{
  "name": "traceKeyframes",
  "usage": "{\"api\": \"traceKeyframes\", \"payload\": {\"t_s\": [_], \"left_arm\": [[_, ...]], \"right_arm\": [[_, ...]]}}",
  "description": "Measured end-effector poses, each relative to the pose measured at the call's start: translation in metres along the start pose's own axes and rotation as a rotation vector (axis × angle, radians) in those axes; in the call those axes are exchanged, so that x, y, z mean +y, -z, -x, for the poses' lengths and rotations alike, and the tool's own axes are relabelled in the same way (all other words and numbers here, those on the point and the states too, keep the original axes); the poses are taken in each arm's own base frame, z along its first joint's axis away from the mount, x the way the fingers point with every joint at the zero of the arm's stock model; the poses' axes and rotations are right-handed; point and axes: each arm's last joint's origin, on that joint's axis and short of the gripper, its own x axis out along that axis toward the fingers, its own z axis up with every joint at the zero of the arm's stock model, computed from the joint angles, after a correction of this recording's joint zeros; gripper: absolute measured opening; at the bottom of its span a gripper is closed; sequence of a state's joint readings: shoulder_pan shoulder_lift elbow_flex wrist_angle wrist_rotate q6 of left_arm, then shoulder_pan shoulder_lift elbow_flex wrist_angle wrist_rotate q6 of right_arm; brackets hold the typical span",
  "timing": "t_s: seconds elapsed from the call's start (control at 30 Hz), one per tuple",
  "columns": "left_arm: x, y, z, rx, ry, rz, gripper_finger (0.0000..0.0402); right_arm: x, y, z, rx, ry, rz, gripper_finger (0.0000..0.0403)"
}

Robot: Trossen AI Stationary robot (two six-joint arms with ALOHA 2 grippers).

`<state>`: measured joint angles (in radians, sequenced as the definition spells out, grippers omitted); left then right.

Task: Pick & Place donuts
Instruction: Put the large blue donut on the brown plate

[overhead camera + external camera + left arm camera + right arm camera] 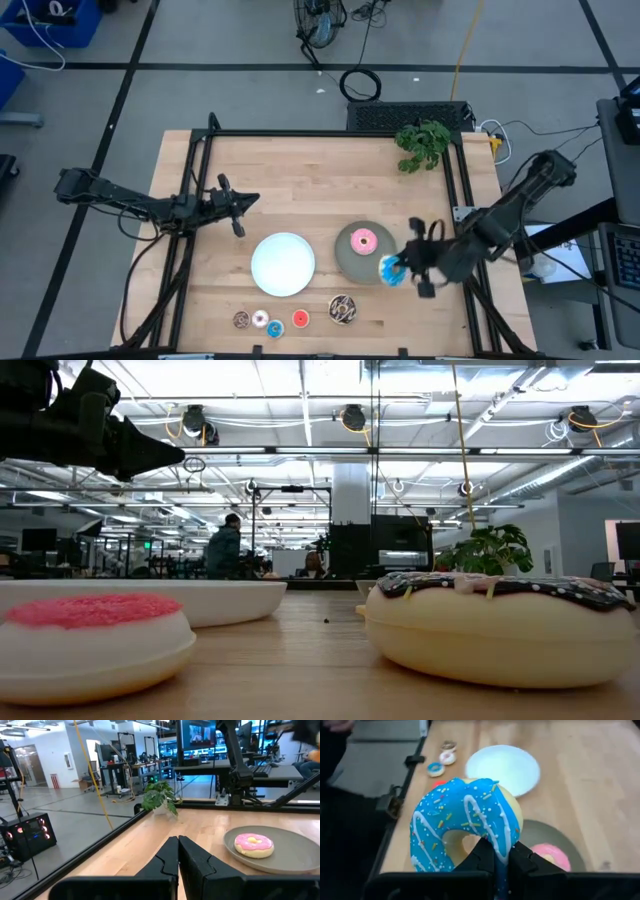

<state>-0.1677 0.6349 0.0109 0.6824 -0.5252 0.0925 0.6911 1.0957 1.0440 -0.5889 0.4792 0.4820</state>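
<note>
Under right hand [501, 862], blue donut [465, 822] pinched; high view mostly hides it.

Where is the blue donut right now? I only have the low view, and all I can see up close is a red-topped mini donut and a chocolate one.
Observer: The blue donut is clamped in the right jaws, at the edge of the grey plate.
Operator: Is anything on that plate?
Observer: Yes, the pink donut lies on it.
Operator: And the left arm?
Observer: The left jaws are shut on nothing, over bare table to the far left of the white plate.
</note>
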Motion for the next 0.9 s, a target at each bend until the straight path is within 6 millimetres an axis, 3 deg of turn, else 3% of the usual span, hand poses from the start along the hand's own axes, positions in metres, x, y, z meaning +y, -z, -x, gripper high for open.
{"api": "traceKeyframes", "payload": {"t_s": [0.27,0.4,0.63,0.9], "left_arm": [[0.0,0.001,0.0,0.006,0.001,0.006,0.0017],[0.0,0.001,0.0,0.006,0.0,0.012,0.0017],[0.0,0.001,0.0,0.006,0.0,0.011,0.0017],[0.0,0.001,0.0,0.005,0.0,0.008,0.0017]], "right_arm": [[-0.039,0.072,-0.001,-0.211,-0.048,-0.099,0.0006],[-0.052,0.095,-0.004,-0.308,-0.087,-0.17,0.0006],[-0.063,0.122,-0.01,-0.337,-0.097,-0.22,0.0006],[-0.068,0.136,-0.016,-0.324,-0.05,-0.265,0.0008]]}}
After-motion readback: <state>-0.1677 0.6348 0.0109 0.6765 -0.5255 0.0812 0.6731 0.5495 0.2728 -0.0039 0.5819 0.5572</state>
